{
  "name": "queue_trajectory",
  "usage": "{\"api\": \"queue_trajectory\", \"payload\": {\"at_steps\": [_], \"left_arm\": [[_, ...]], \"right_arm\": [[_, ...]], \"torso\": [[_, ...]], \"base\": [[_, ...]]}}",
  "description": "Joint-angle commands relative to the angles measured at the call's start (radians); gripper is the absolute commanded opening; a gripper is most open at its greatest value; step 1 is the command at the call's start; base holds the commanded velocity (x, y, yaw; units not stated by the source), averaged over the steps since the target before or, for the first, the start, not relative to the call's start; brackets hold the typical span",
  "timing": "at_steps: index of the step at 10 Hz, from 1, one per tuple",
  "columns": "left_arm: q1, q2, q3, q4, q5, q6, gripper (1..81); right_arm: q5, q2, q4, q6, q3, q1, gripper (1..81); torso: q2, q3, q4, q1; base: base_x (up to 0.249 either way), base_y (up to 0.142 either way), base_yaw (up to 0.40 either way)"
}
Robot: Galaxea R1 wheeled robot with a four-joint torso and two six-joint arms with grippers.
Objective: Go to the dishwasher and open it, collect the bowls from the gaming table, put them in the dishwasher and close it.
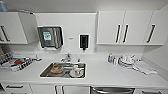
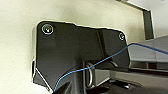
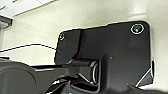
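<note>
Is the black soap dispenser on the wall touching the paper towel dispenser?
Apart. The head view shows a plain stretch of white wall between the paper towel dispenser and the soap dispenser.

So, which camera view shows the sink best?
The head view shows it best: the steel sink sits in the white counter, seen from above, with dishes inside and the tap behind it. The two wrist views show the robot's dark plate against a pale wall, not the sink.

Shiny steel sink (image 1: pixel 45 72), smooth white counter (image 1: pixel 105 73), brushed steel dishwasher (image 1: pixel 112 90)
</note>
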Motion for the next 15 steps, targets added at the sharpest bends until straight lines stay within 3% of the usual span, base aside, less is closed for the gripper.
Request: {"api": "queue_trajectory", "payload": {"at_steps": [1,10,13,15], "left_arm": [[-0.049,-0.021,0.006,0.01,0.052,0.0,81.1],[-0.049,-0.034,0.011,0.001,0.052,-0.006,81.1],[-0.046,-0.137,0.115,0.006,0.038,-0.006,81.1],[-0.046,-0.206,0.192,0.01,-0.016,-0.006,81.1]], "right_arm": [[-0.057,-0.03,-0.005,-0.003,0.016,0.052,81.1],[-0.057,-0.044,0.008,0.009,0.037,0.057,81.1],[-0.063,-0.081,0.011,0.032,0.079,0.057,81.1],[-0.068,-0.128,0.011,0.062,0.143,0.061,81.1]], "torso": [[0.0,0.0,0.0,0.0],[0.0,0.0,0.0,0.0],[0.0,0.0,0.0,0.0],[0.0,0.0,0.0,0.0]], "base": [[0.102,0.0,0.0],[0.03,0.0,0.0],[0.0,0.0,0.0],[0.0,0.0,0.0]]}}
